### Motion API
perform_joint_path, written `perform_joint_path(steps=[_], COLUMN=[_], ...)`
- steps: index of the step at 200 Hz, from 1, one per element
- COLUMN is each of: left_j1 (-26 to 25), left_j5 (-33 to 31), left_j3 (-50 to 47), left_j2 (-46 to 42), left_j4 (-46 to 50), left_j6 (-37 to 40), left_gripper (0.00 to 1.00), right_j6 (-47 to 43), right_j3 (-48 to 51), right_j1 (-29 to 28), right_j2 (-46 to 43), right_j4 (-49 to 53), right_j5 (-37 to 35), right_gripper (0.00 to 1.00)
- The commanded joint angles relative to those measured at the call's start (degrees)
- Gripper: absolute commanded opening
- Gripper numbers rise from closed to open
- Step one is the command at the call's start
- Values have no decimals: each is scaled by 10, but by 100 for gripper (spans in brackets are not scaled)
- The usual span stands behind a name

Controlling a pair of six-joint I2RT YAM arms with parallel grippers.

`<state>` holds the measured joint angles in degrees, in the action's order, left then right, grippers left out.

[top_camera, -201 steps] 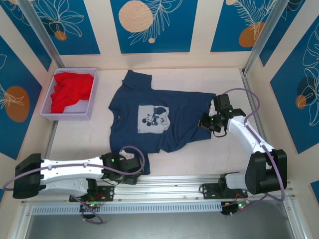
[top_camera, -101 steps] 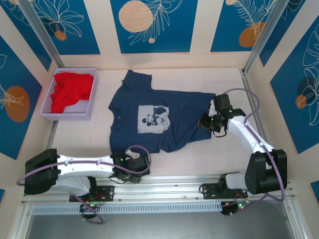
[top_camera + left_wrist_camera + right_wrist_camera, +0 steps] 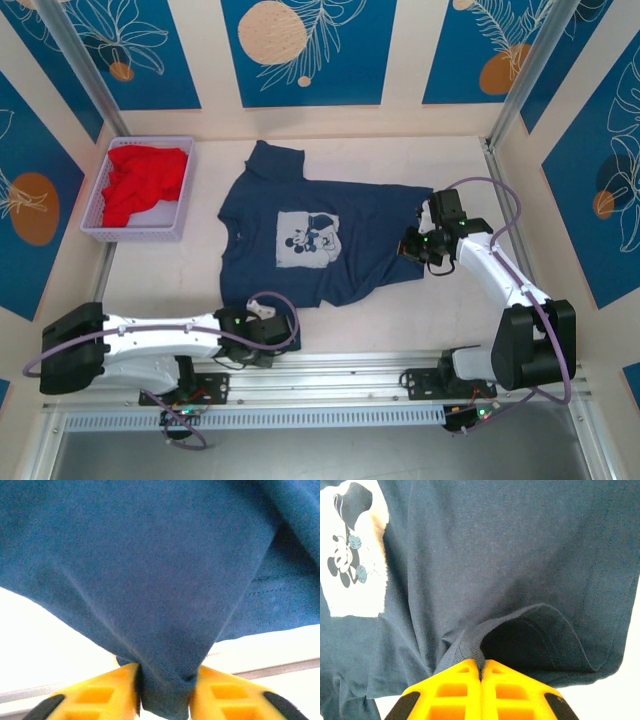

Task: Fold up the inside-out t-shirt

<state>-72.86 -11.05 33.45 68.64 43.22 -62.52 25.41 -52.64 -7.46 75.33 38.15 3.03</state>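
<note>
Across the tabletop (image 3: 400, 312) the t-shirt (image 3: 350, 230) is clamped by left gripper (image 3: 164, 690) and right gripper (image 3: 481, 676), and a thin bite may be tugged free.

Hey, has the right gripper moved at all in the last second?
No. The right gripper sits equally far from the corner post, shut on the t-shirt.

Top cam: t-shirt (image 3: 330, 240) near corner tucked under left gripper (image 3: 282, 335), jaws too small to read. Wrist cams: yellow fingers (image 3: 95, 695) cut off at btm edge, mouse print (image 3: 350, 565) clipped on left.
</note>
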Motion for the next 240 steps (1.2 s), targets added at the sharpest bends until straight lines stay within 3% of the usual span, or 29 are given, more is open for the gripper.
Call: perform_joint_path(steps=[1,18,41,65,83,103,145,185,240], left_j1=[6,22,75,187,265,311,319,319,319], left_j5=[-14,-19,-49,-54,-86,-137,-183,-162,-142], left_j3=[-10,-12,34,124,209,300,530,723,966], left_j2=[-23,-61,-171,-280,-287,-257,-199,-154,-74], left_j4=[37,43,70,41,24,-1,-5,9,26], left_j6=[7,20,78,186,268,338,454,537,638], left_gripper=[14,0,0,0,0,0,0,0,0], right_j6=[-8,-6,5,26,40,25,-16,-38,-60], right_j3=[3,0,-13,-32,-51,-135,-255,-347,-499], right_j1=[3,3,13,37,49,51,54,53,53], right_j2=[1,-10,-44,-99,-112,-79,-141,-241,-284], right_j4=[9,8,2,-41,-87,-53,-14,12,68], right_j5=[4,-8,-32,-47,-29,-21,-50,-74,-94], right_gripper=[0,0,0,0,0,0,0,0,0])
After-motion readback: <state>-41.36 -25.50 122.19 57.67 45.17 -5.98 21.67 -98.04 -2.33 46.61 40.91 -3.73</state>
